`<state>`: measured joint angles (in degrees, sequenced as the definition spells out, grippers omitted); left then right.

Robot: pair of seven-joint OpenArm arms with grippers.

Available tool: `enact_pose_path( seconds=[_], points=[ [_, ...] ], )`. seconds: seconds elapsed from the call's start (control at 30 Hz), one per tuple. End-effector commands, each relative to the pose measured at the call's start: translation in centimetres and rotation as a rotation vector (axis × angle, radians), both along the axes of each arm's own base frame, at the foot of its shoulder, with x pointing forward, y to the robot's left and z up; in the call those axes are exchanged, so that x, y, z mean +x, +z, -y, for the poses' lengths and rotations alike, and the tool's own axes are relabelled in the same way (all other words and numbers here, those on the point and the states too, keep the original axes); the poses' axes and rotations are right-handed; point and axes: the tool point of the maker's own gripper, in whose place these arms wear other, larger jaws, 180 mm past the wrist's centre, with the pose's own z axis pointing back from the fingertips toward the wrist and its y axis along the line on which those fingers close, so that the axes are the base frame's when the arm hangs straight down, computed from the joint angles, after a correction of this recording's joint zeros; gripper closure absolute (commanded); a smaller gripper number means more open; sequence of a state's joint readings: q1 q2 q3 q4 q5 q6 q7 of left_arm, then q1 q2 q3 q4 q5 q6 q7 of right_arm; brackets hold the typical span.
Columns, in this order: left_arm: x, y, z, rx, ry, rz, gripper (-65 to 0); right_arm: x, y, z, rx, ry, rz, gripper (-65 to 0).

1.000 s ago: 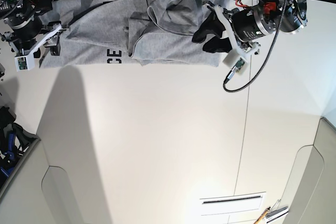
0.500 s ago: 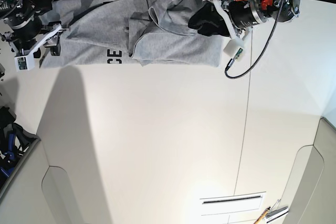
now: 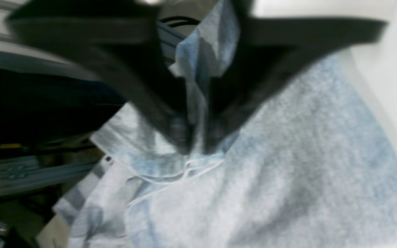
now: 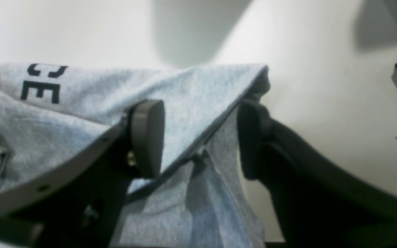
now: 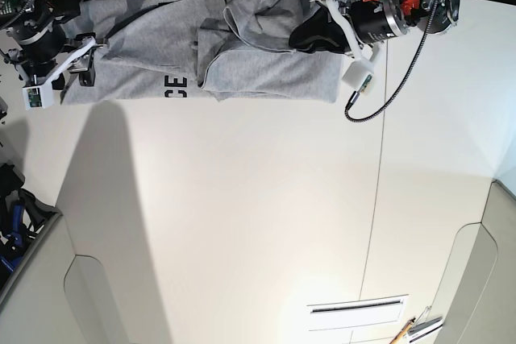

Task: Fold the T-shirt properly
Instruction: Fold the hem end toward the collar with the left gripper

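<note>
Grey heather T-shirt [image 5: 201,50] lies bunched along the far edge of the white table [image 5: 242,215], partly folded, black "CE" lettering [image 5: 175,83] showing near its front hem.

Left gripper [image 5: 316,31] sits on the base view's right, over a raised ridge of cloth. Left wrist view is blurry, but both dark fingers [image 3: 164,113] meet on a pinched fold of fabric, so it is clamped on the T-shirt [image 3: 288,165]. Likely holding that edge up to drag it across for the next fold.

Right gripper [image 4: 198,137] is at the opposite end. Its two blunt fingers stand apart, straddling the hem edge [image 4: 215,127] without squeezing it. Looks staged to grab that corner, or just pinning position while the other arm pulls.

Risk: the middle is rumpled, so pulling one-sided may skew the fold. Fold far from done, I'd judge.
</note>
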<state>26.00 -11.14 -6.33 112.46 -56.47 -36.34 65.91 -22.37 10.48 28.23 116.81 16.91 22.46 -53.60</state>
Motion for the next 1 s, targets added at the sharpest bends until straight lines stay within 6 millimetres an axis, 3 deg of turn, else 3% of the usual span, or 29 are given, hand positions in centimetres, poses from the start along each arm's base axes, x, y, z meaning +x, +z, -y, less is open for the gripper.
enact_pose_path(
  seconds=[0.0,0.13,0.33,0.5,0.53,0.73,0.97],
  points=[
    [0.0,1.6,0.9,-0.068,-0.037,0.048,-2.1,0.6,0.9,0.2,-0.007,0.003,0.042,-33.4],
    [-1.2,3.3,2.7,-0.196,-0.102,0.020,-1.9,0.6,0.9,0.2,-0.008,0.003,0.042,-33.4],
    [-3.7,3.9,7.0,-0.279,-0.240,-0.018,-2.4,0.6,0.9,0.2,-0.007,0.003,0.042,-33.4],
    [-5.5,3.7,9.2,-0.283,-0.328,-0.036,-24.0,0.6,0.9,0.2,-0.008,0.003,0.041,-33.4],
    [-5.8,3.8,9.5,-0.290,-0.339,-0.039,-25.2,0.6,0.9,0.2,-0.008,0.003,0.041,-33.4],
    [-5.4,3.9,9.4,-0.284,-0.344,-0.026,-25.2,0.6,1.0,0.7,-0.034,0.005,0.036,-33.4],
    [-4.1,3.7,8.0,-0.256,-0.292,-0.009,-25.2,0.2,2.1,5.5,-0.186,-0.084,0.026,-33.4]
  ],
)
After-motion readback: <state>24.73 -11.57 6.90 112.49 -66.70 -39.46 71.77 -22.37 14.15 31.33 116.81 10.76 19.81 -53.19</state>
